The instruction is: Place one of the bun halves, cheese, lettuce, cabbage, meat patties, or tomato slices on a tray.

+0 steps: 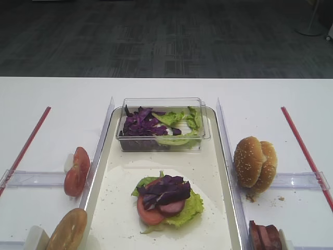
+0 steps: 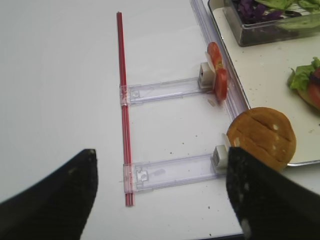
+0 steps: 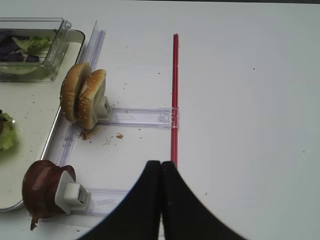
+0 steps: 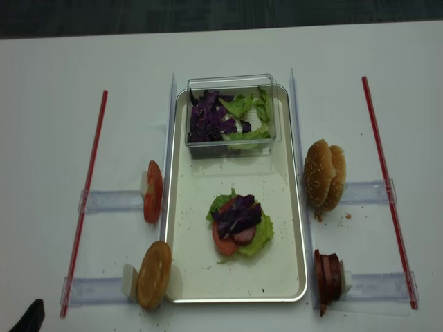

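Note:
The cream tray (image 1: 117,208) carries a stack of lettuce (image 1: 190,208), a tomato slice (image 1: 148,214), a meat slice (image 1: 173,208) and purple cabbage (image 1: 164,190). Sesame bun halves (image 1: 255,162) stand on edge to its right, with meat patties (image 1: 264,237) nearer the front. On its left are tomato slices (image 1: 77,171) and a bun half (image 2: 262,136). My left gripper (image 2: 162,160) hangs open and empty over the table left of that bun. My right gripper (image 3: 161,165) is shut and empty, right of the meat patties (image 3: 42,190). No cheese shows.
A clear plastic box (image 1: 162,125) of cabbage and lettuce sits at the tray's far end. Clear plastic holders (image 2: 170,172) hold the food beside the tray. Red strips (image 1: 26,148) (image 1: 307,153) lie on the table to either side. Crumbs lie near the sesame bun halves.

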Motion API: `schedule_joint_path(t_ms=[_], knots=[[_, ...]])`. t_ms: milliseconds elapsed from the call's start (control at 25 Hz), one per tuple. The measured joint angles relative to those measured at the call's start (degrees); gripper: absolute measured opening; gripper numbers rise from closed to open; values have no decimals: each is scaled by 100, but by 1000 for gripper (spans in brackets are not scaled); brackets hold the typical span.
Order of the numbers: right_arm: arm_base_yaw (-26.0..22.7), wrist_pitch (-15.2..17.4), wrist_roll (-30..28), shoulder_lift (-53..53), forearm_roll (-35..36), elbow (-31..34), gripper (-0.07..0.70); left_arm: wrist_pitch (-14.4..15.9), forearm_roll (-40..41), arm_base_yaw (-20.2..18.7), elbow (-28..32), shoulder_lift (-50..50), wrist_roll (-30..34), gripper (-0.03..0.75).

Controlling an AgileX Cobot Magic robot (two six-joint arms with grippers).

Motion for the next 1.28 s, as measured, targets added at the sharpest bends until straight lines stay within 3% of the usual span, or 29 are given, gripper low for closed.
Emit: schedule_joint_path(t_ms=[1280], knots=[[0, 0, 23, 0, 0, 0, 364, -15, 0, -10, 0, 0, -40, 493]])
